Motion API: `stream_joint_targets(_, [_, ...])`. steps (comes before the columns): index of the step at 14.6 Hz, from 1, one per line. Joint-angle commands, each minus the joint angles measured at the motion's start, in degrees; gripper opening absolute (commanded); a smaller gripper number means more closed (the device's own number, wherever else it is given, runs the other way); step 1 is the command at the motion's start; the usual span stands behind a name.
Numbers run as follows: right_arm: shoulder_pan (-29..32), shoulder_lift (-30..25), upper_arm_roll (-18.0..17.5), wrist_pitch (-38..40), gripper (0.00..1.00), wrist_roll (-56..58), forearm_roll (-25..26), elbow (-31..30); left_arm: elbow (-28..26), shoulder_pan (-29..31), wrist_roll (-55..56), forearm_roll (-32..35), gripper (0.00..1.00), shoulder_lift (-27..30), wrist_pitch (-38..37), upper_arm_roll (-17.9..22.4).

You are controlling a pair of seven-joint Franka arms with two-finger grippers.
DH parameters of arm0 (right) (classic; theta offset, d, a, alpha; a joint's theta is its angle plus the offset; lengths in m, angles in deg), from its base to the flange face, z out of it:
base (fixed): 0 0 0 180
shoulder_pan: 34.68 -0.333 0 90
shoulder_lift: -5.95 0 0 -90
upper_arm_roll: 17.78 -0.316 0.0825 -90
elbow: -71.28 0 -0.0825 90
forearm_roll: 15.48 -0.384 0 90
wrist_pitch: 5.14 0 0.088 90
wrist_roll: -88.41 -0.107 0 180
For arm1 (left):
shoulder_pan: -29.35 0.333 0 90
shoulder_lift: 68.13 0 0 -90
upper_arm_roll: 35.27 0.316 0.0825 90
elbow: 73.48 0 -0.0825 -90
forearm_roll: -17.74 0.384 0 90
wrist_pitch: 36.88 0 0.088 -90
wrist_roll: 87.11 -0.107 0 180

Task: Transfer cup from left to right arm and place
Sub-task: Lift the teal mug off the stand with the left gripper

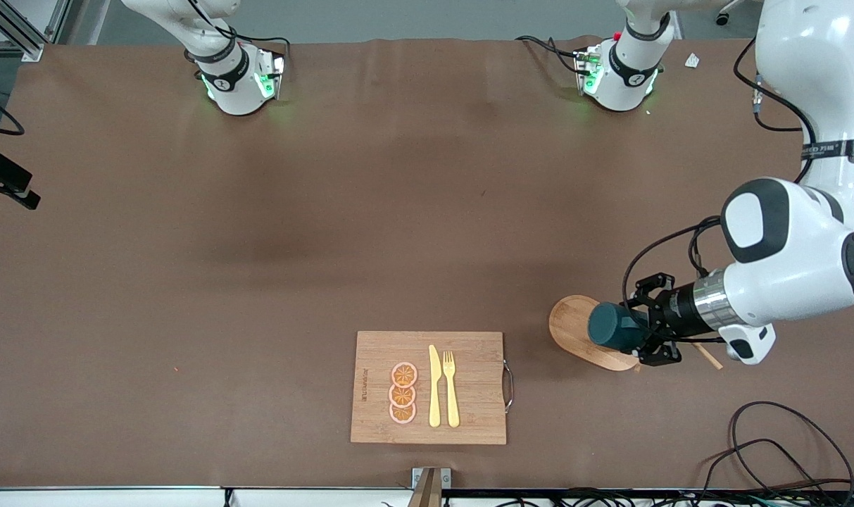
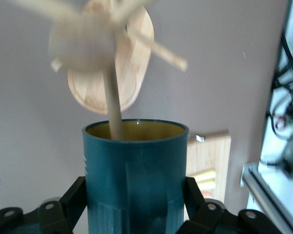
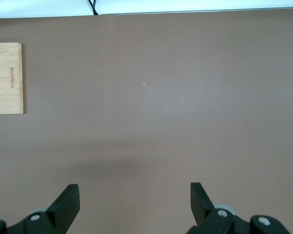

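My left hand [image 1: 645, 338] pinches the cup [image 1: 613, 327] over the wooden rack [image 1: 581, 338] on the brown bench [image 1: 258, 246]. My right hand [image 3: 134, 202] waits spread above bare bench. A cutting board [image 1: 469, 415] lies nearer the front camera.

The left arm reaches down from its base at one o'clock, wrist pointing mostly down and slightly toward nine o'clock; the left gripper [image 1: 634, 331] is clamped around the dark teal-green cylindrical cup [image 1: 613, 326]. The right gripper [image 3: 135, 202] waits aloft, fingers spread wide.
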Motion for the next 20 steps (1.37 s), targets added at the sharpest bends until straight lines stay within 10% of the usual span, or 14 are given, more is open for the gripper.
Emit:
stream_joint_targets(1, [0.79, 0.14, -0.54, 0.0, 1.0, -0.15, 0.1, 0.24, -0.67, -2.29, 0.41, 2.4, 0.39, 3.93, -1.42, -2.22])
stream_joint_targets(20, [0.79, 0.05, -0.54, 0.0, 1.0, -0.15, 0.1, 0.24, 0.38, -48.08, 28.78, 65.24, 0.38, -11.08, -1.59, -0.56])
